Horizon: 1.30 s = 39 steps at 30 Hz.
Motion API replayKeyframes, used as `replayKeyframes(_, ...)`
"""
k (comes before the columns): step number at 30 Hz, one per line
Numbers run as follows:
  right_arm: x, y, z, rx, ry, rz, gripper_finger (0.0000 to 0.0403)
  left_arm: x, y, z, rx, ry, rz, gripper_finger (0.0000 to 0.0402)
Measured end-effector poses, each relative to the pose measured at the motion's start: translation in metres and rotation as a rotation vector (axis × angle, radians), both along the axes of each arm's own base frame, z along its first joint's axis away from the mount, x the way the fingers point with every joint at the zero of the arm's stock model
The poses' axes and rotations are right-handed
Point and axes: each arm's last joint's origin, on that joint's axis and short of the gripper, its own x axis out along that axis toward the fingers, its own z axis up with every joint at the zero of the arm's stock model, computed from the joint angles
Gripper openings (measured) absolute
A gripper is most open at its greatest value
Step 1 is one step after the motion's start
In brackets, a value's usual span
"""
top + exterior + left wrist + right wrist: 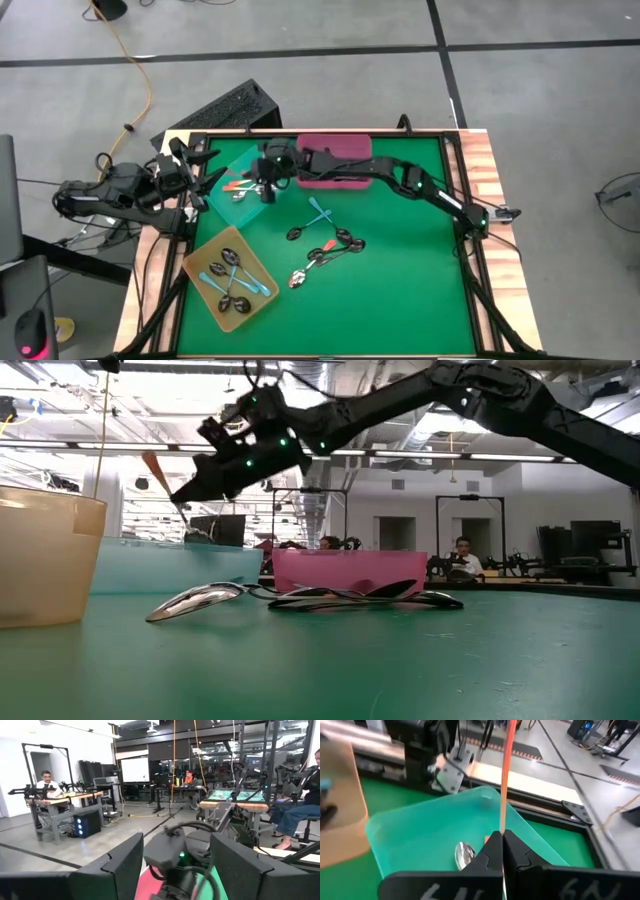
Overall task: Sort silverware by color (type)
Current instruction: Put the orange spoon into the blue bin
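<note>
Right claw (502,851) pinches orange-red spoon (506,775) shut.

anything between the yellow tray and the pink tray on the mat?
High view: a loose cluster of metal-bowled spoons lies on the green mat between the yellow plastic tray and pink plastic tray.

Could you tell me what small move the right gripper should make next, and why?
Probably lower a little and open. The right gripper is shut on an orange-handled spoon, hanging over the teal tray, where another spoon already lies. The left gripper waits open at the table's edge.
</note>
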Motion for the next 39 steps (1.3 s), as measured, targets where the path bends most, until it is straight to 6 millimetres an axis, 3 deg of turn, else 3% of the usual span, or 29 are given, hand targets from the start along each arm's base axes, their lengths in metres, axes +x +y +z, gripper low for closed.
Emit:
replayKeyframes(5,0.001,0.012,-0.004,-0.102,0.056,-0.006,0.0005,0.0,0.0,0.0,0.001,0.001,0.0,0.0219)
replayKeyframes(13,0.001,0.008,-0.003,-0.205,0.068,-0.042,0.0005,0.0,0.0,0.0,-0.002,0.0,0.003,0.0219)
replayKeyframes(34,-0.005,-0.011,-0.006,-0.07,0.085,-0.119,0.0014,0.0,0.0,-0.004,0.026,0.057,0.007,0.0219)
replayKeyframes(39,-0.005,-0.01,-0.007,-0.057,0.099,-0.12,0.0032,0.0,0.0,-0.004,0.015,0.053,0.006,0.0219)
